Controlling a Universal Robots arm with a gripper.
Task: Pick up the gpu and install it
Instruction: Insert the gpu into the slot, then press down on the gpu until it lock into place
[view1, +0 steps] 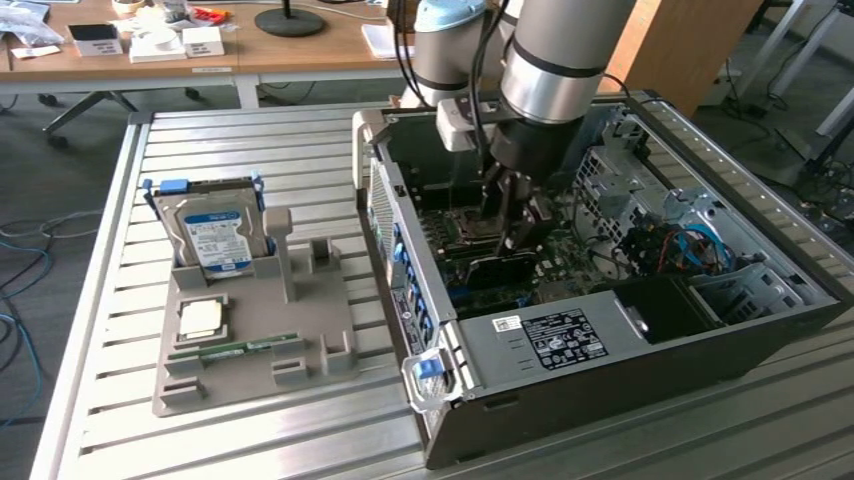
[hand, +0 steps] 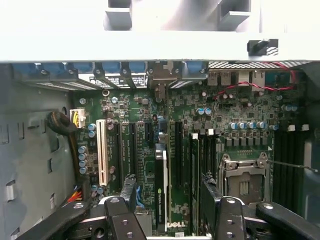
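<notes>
Slatted metal worktop (view1: 240, 440) carries an open computer case (view1: 747, 330), and inside it the tool (hand: 170, 212) hangs spread wide and empty, straddling the gpu (hand: 161, 190), which stands edge-up in a motherboard slot, long axis running between the fingers.

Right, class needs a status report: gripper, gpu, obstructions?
Gripper open inside the case, straddling the gpu. It stands on edge in the motherboard, unheld. No obstruction seen.
</notes>
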